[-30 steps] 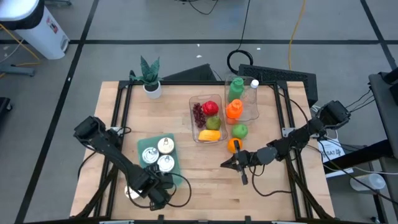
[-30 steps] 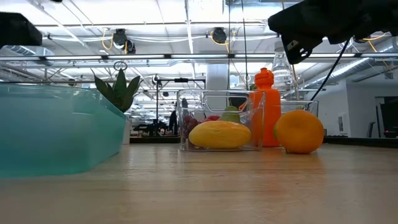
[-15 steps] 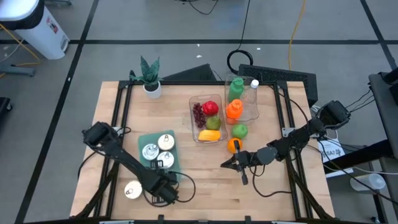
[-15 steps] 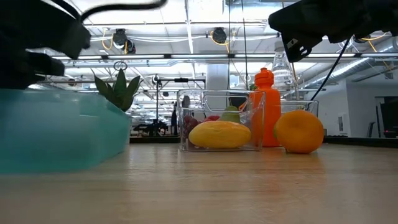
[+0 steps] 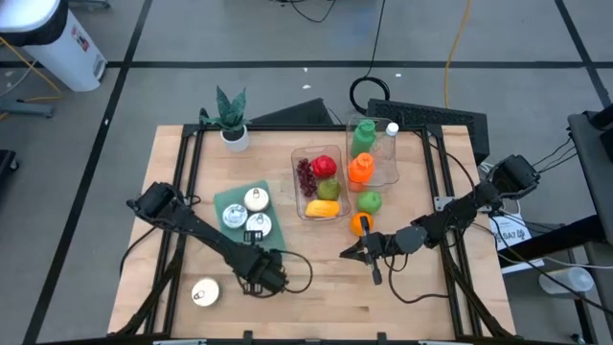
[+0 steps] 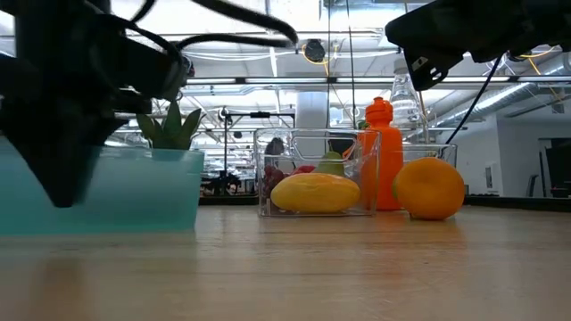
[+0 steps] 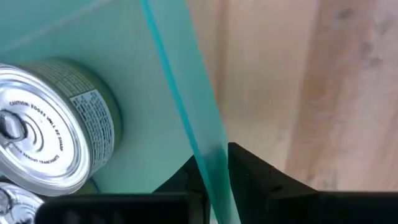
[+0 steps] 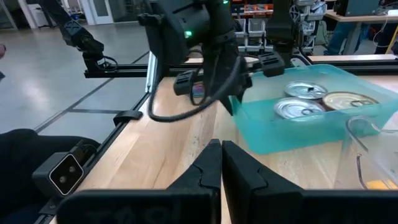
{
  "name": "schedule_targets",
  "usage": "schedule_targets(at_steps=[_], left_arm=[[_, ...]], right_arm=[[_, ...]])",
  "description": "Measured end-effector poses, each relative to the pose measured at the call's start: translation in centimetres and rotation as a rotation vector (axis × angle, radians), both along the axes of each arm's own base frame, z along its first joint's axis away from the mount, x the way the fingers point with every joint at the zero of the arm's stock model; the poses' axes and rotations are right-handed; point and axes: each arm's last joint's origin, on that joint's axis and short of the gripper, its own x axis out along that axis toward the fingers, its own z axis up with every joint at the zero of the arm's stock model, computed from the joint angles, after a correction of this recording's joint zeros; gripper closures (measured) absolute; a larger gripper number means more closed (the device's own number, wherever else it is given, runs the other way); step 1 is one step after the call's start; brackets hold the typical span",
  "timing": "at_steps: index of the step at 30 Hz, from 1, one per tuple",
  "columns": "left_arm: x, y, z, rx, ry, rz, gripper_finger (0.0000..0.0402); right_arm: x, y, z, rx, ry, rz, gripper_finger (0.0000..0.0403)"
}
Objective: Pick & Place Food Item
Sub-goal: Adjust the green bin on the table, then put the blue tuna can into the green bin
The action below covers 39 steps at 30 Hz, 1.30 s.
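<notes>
Near the table's front edge, left pincer (image 5: pixel 261 261) clamped on teal tray (image 5: pixel 230 198) rim, right pincer (image 5: pixel 347 253) closed, empty, beside orange (image 5: pixel 360 224).

Grey tiled floor (image 5: pixel 239 48); ceiling lights (image 6: pixel 312 49)

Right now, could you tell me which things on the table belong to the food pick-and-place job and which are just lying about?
In the job:
- left gripper, shut on the teal tray's wall
- three cans in it
- loose can
- orange
- clear fruit bin

Lying about:
- potted plant
- bottles
- right gripper, waiting

The can (image 7: pixel 46 127) lid reads "CAUTION: EDGES".
</notes>
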Motion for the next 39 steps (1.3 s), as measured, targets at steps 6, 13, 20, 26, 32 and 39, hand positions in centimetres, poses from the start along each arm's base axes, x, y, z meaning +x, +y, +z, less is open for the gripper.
schedule_targets(at_steps=[6, 13, 20, 26, 32, 39], left_arm=[[-0.1, 1.9, -1.0, 0.029, 0.048, -0.02, 0.0325], [-0.5, 3.5, -2.0, 0.044, 0.105, -0.026, 0.0287], [-0.5, 3.5, -0.5, -0.025, 0.052, 0.003, 0.022], [-2.0, 2.1, 2.8, -0.06, -0.072, 0.037, 0.0157], [-6.4, -1.7, 7.6, -0.257, -0.144, 0.02, 0.018], [-12.2, -6.4, 8.5, -0.375, 0.052, 0.137, 0.0336]], right_arm=[[0.0, 0.0, -0.1, 0.016, 0.014, -0.001, 0.0399], [0.0, 0.0, -0.2, 0.013, 0.02, 0.001, 0.0399], [0.0, 0.0, -0.2, 0.014, 0.022, 0.001, 0.0399], [0.0, 0.0, -0.2, 0.019, 0.025, 0.0, 0.0399], [-0.1, 0.0, -0.2, 0.014, 0.025, 0.001, 0.0399], [0.0, 0.0, -0.2, 0.006, 0.023, 0.0, 0.0399]])
